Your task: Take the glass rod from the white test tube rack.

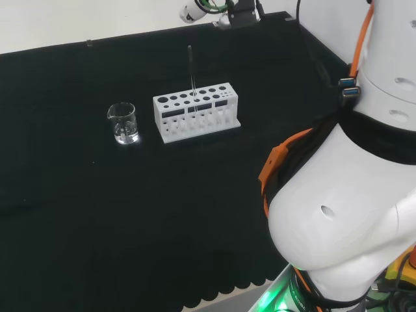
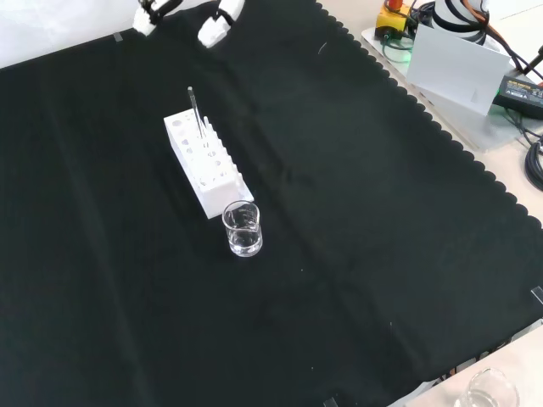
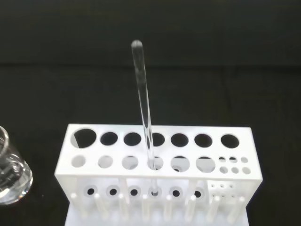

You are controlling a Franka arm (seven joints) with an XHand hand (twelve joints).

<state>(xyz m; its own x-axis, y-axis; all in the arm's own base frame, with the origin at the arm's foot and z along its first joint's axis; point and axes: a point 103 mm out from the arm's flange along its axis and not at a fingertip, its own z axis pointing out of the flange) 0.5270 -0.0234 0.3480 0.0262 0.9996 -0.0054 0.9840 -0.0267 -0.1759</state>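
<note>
A white test tube rack (image 1: 209, 123) stands near the middle of the black cloth, seen also in the front view (image 2: 219, 190) and close up in the wrist view (image 3: 84, 175). A clear glass rod (image 1: 192, 75) (image 2: 195, 108) (image 3: 143, 103) stands upright in one of its middle holes, reaching well above the rack. The hand (image 1: 227, 16) (image 2: 217, 25) hangs above and beyond the rack at the views' top edge, apart from the rod. Its white fingertips (image 2: 144, 19) are spread and hold nothing.
A small glass beaker (image 1: 123, 123) (image 2: 243, 229) (image 3: 9, 174) with a little clear liquid stands beside one end of the rack. The arm's white links (image 1: 344, 195) loom at the head view's right. Another glass vessel (image 2: 488, 394) sits off the cloth's corner.
</note>
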